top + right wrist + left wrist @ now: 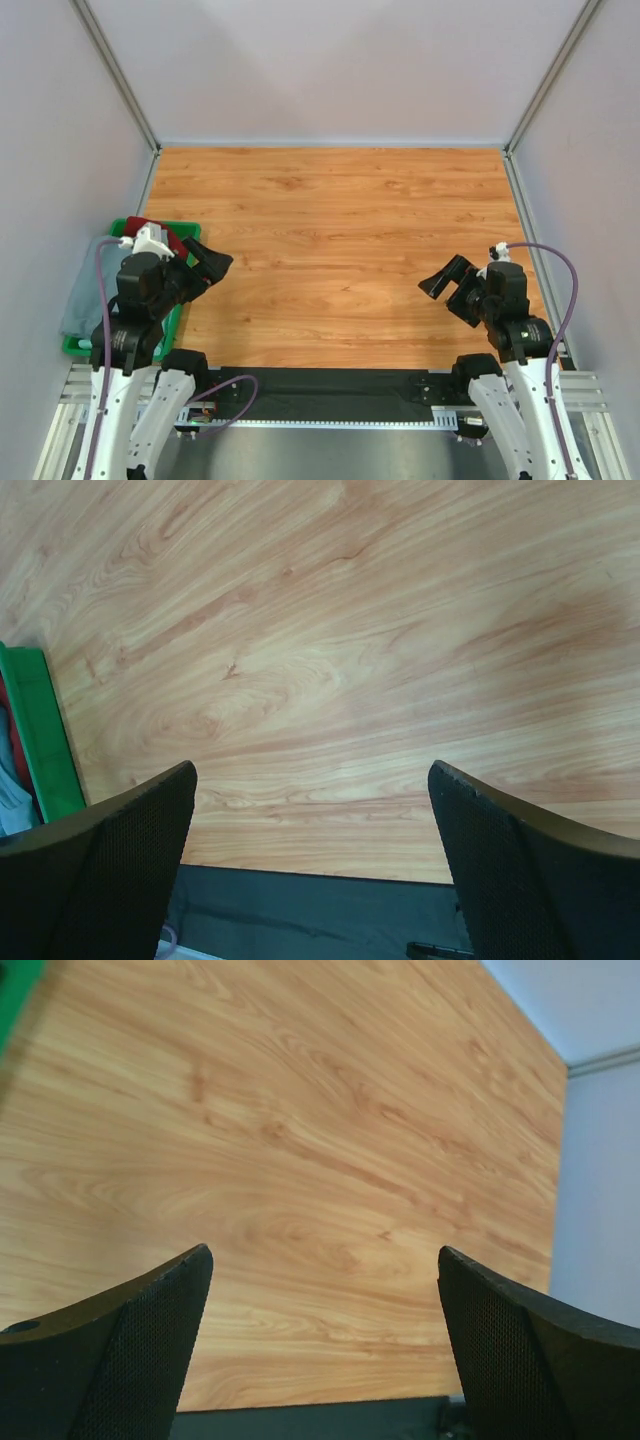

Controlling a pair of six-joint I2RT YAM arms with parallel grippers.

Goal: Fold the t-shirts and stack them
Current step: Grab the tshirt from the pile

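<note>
A slate grey-blue t-shirt (85,290) hangs over the left side of the green bin (178,226) at the table's left edge. A dark red t-shirt (150,223) lies in the bin, mostly hidden by my left arm. The mint-green t-shirt is barely visible in the bin. In the right wrist view the bin (38,735) shows at far left with red (18,745) and grey-blue (10,790) cloth inside. My left gripper (213,262) is open and empty beside the bin, above bare wood (320,1255). My right gripper (448,283) is open and empty at the right (312,770).
The wooden tabletop (340,240) is enclosed by grey walls on the left, back and right. A black strip (330,385) runs along the near edge between the arm bases. The bin's corner (18,990) shows in the left wrist view.
</note>
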